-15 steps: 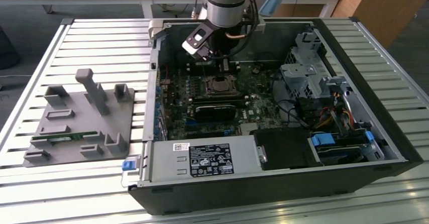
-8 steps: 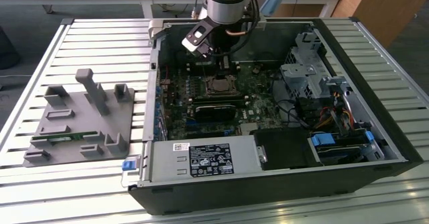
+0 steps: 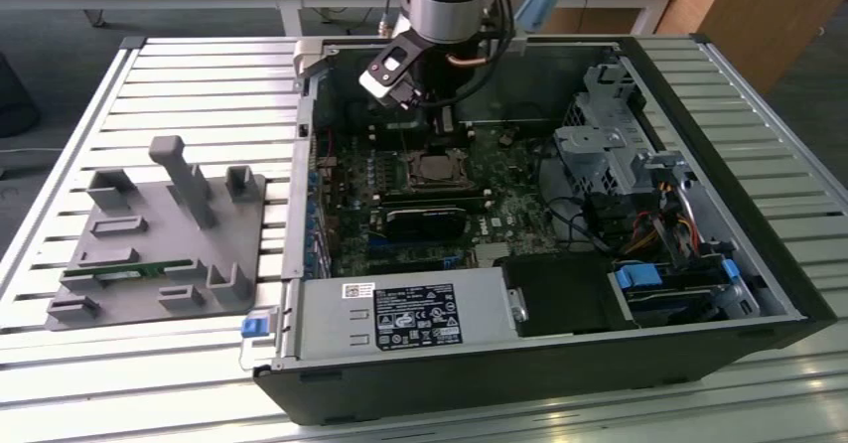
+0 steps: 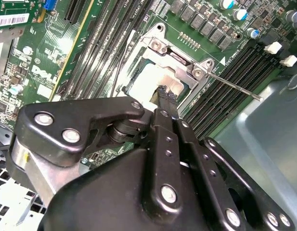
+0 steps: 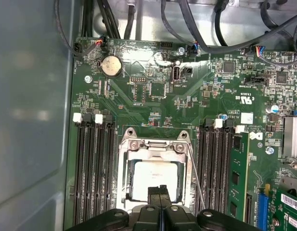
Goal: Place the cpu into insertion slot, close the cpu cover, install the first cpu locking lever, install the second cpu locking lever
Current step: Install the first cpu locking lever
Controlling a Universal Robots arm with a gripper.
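Pincer (image 5: 158, 189) closed, over cpu (image 5: 149, 174) (partly hidden)

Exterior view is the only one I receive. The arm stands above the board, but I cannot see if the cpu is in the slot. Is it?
Observer: Yes. In the first wrist view the cpu lies seated, and its pale top shows through a square window.
Operator: Is the cover down on it?
Observer: The cover appears to lie flat around the cpu in both wrist views.
Operator: And the pincer?
Observer: The pincer is shut, with its tips over one edge of the cpu. I cannot tell whether they touch. A thin lever slants away from the cover's side and looks unlocked.
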